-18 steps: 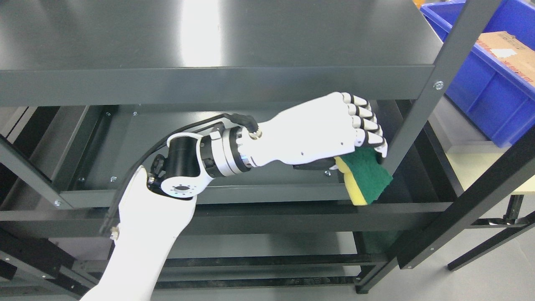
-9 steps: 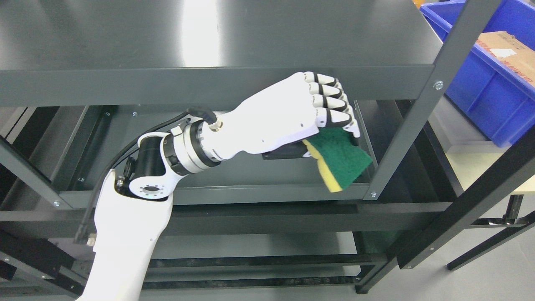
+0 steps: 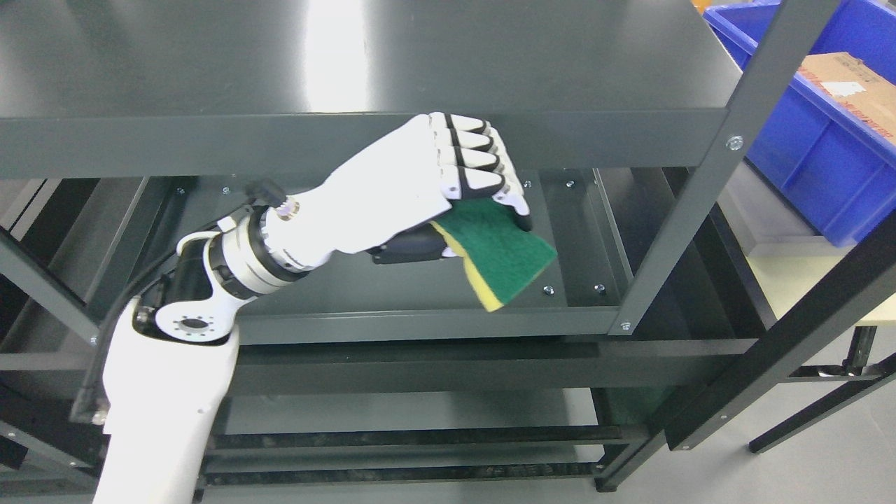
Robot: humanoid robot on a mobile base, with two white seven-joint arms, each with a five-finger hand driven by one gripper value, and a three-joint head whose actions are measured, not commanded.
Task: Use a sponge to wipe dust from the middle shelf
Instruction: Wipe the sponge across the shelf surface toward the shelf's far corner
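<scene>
Since a second ago, the left hand (image 3: 427,189) has swept leftward along the middle shelf (image 3: 392,287), carrying the sponge (image 3: 504,255) from the right front post toward the centre; the forearm and wrist have shifted left with it.

Furthest left, the white forearm rises from the lower left corner and bends at the wrist joint in front of the shelf's front lip. From there the hand reaches to the right in front of the top shelf (image 3: 364,63), knuckles up, back of the hand overlapping that shelf's front edge in view. Its fingers (image 3: 483,178) are curled down over the sponge, with the thumb underneath, so the hand is closed around it. The sponge, green scouring face up and yellow foam showing along its lower edge, juts out to the right of the hand above the shelf panel; whether it actually touches the panel cannot be told.

One likely risk is that the knuckles scrape the top shelf's edge, given how close they sit. Another is that the tilted sponge skims over the panel and leaves the dust behind.
</scene>
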